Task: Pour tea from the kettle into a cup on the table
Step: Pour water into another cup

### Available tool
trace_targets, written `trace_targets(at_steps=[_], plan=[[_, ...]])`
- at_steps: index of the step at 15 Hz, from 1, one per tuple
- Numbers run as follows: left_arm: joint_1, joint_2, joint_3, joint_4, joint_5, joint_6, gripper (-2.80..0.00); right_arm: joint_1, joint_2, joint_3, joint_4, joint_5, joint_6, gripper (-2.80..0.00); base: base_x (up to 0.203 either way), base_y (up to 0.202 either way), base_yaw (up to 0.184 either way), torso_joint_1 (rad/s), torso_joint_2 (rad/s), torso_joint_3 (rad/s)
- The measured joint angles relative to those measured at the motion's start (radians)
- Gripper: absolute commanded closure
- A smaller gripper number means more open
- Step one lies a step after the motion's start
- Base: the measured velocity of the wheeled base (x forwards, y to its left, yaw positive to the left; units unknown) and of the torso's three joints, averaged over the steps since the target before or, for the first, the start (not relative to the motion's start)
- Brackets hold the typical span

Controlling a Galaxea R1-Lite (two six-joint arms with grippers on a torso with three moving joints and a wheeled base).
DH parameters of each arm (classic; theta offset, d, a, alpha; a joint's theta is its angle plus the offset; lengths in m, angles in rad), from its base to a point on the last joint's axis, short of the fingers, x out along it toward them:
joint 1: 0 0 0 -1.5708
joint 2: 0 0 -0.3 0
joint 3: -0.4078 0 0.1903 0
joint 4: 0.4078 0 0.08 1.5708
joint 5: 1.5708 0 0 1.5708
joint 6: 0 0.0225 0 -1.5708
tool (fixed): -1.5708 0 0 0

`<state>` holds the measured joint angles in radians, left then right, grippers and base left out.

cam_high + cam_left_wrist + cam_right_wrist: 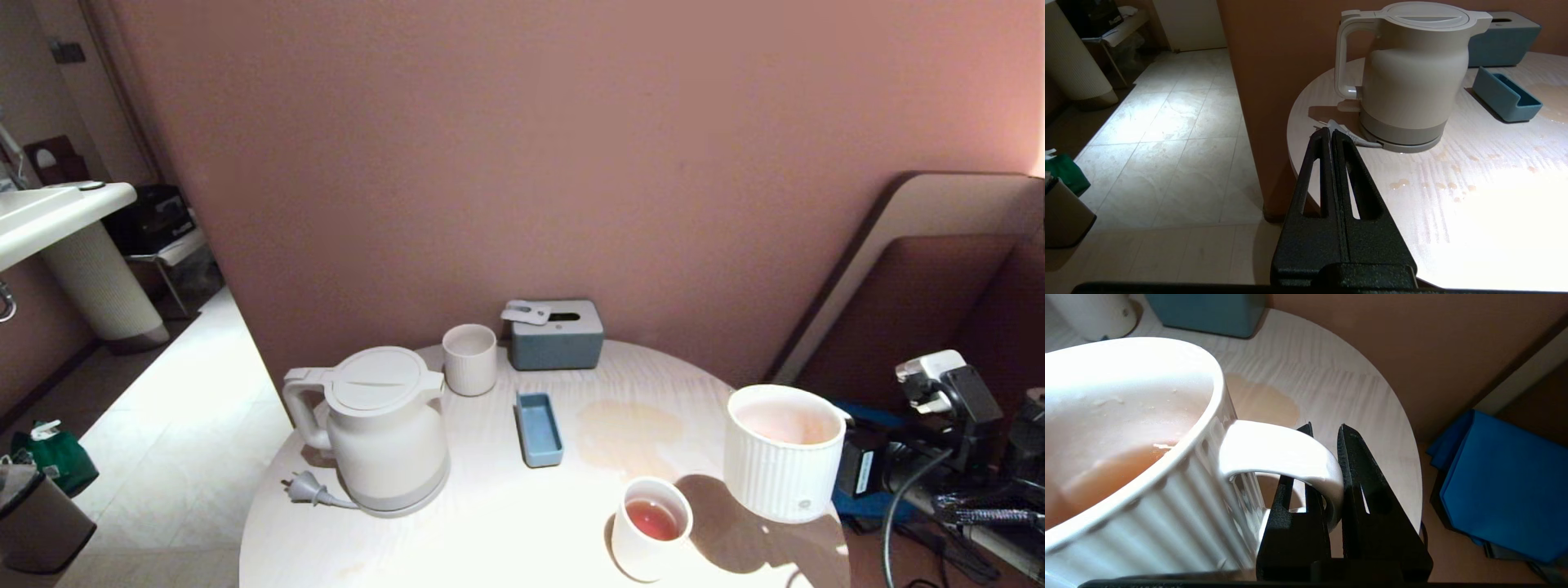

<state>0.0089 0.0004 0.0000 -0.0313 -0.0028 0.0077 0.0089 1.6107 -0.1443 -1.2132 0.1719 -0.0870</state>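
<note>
The ribbed cup (1147, 465) is held by its ear handle, clamped between the right gripper (1325, 430) fingers at the desk (506, 523) right edge, well apart from the kettle (384, 429) on the left, nearer the left gripper (1331, 132), fingers together.

Strong light falls from above and the near side onto the table (506, 523), bleaching its near half to glare in the head view and burning out the wood grain in the left wrist view. The kettle (384, 433) throws a soft shadow toward its handle side; the ribbed cup (784, 453) and the small cup of tea (651, 527) cast dark, sharp-edged shadows on the tabletop. The wall beyond lies dimmer, with a warm pinkish cast. In the right wrist view the near cup wall is soft, its lower ribs smeared and its rim overexposed.
</note>
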Motion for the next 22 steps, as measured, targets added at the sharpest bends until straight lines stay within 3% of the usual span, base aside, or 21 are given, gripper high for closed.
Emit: trace_targets(at_steps=[7,14,22], plan=[[0.000,0.000,0.000,0.000,0.000,0.000,0.00,0.015,-0.024,0.113,-0.005,0.022,-0.028,0.00,0.000,0.000,0.000,0.000,0.00,0.000],[0.000,0.000,0.000,0.000,0.000,0.000,0.00,0.021,0.028,0.106,-0.007,0.021,-0.066,0.00,0.000,0.000,0.000,0.000,0.00,0.000],[0.000,0.000,0.000,0.000,0.000,0.000,0.00,0.048,0.119,0.090,-0.123,0.014,-0.135,0.00,0.000,0.000,0.000,0.000,0.00,0.000]])
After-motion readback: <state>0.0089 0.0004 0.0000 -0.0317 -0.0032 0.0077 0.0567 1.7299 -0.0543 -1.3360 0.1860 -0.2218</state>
